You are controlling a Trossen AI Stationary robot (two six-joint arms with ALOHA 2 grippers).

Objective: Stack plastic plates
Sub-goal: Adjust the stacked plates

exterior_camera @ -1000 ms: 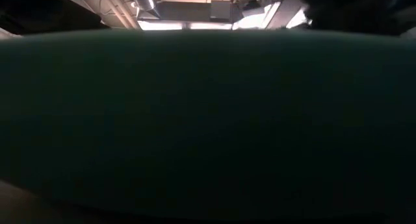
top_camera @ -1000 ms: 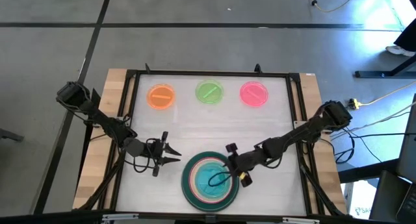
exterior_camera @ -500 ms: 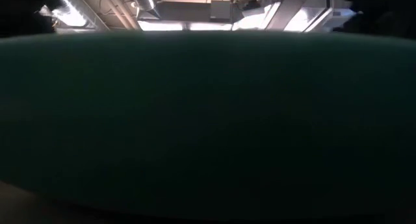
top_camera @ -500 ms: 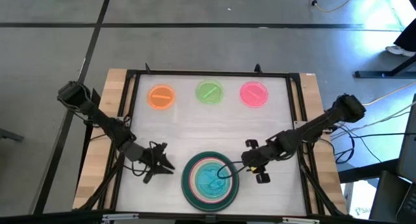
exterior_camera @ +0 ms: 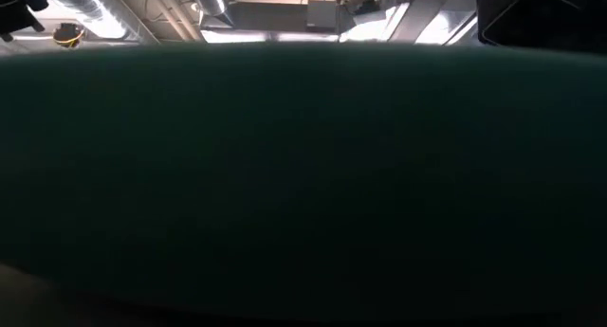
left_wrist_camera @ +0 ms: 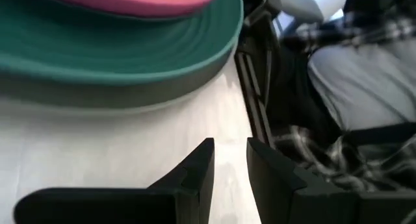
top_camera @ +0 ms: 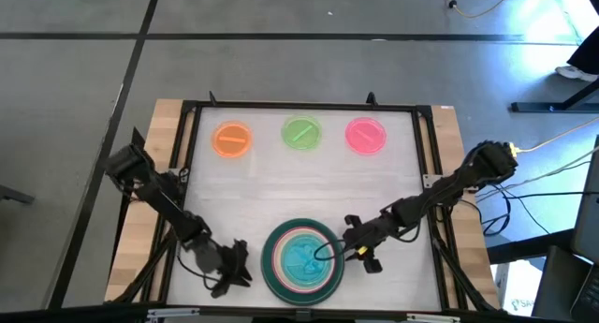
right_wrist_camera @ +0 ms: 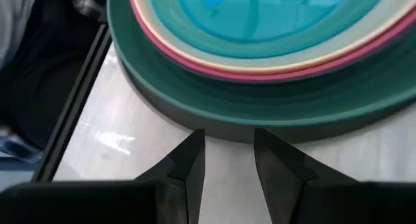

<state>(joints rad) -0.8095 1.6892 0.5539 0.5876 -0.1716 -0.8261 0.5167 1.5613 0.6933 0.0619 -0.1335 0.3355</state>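
At the table's near edge sits the stack of plates (top_camera: pixel 302 260), teal on top (dark green rim below). Left gripper (top_camera: pixel 234 269) just beside it, fingers slightly parted; right gripper (top_camera: pixel 350 251) at its other rim, likewise. Orange plate (top_camera: pixel 232 139), green plate (top_camera: pixel 301 133), pink plate (top_camera: pixel 365 135) line the far side.

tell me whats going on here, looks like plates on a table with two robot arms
A two-armed robot is stacking plastic plates. A stack sits at the near edge of the table: a dark green plate at the bottom, pink and pale rims above it, and a teal plate on top. The left gripper and the right gripper sit low on either side of the stack, neither holding anything. An orange plate, a green plate and a pink plate lie in a row at the far side, not yet stacked.
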